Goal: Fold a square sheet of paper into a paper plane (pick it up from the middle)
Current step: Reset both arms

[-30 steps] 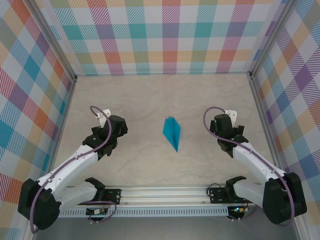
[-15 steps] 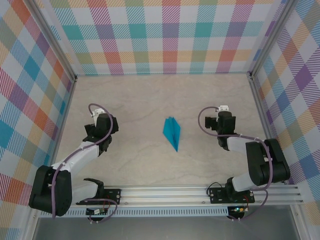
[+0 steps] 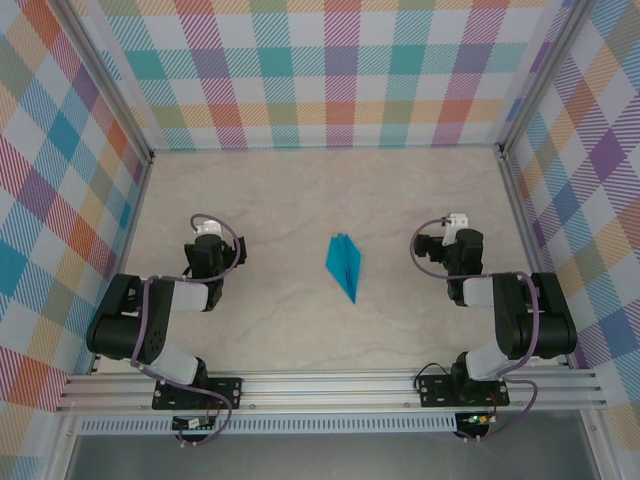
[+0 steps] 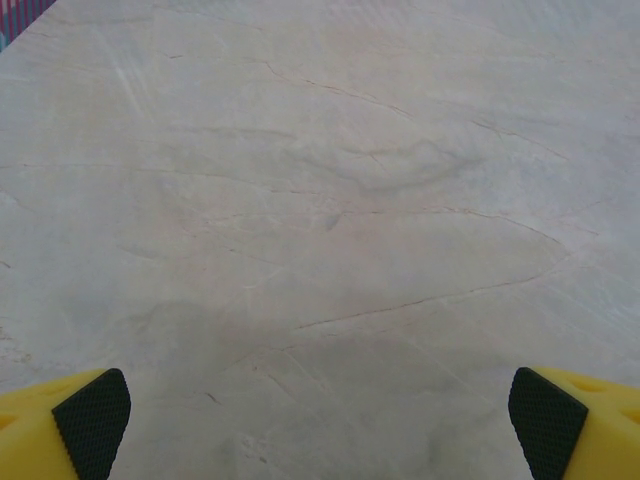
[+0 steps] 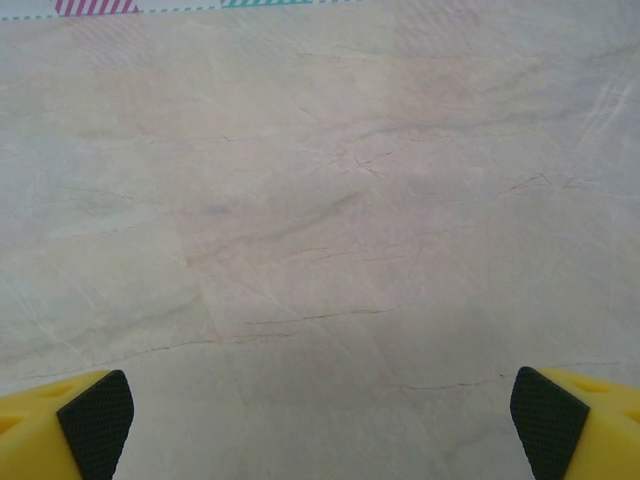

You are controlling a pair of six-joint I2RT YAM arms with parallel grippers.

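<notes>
The square sheet of paper lies folded into a teal-blue paper plane (image 3: 345, 265), a narrow dart on the middle of the table with its tip pointing toward the near edge. Nothing touches it. My left gripper (image 3: 209, 252) rests well to its left, on an arm folded back low. In the left wrist view the left gripper (image 4: 320, 425) is open, its yellow fingers (image 4: 90, 425) wide apart over bare table. My right gripper (image 3: 456, 250) sits well to the right of the plane. In the right wrist view the right gripper (image 5: 322, 425) is open and holds nothing.
The marbled beige table (image 3: 300, 190) is boxed in by plaid walls (image 3: 330, 70) at the back and both sides. A metal rail (image 3: 330, 385) with the arm bases runs along the near edge.
Both arms have drawn back and folded down toward their bases, away from the plane. The paper plane has not moved. Both grippers stayed open.
</notes>
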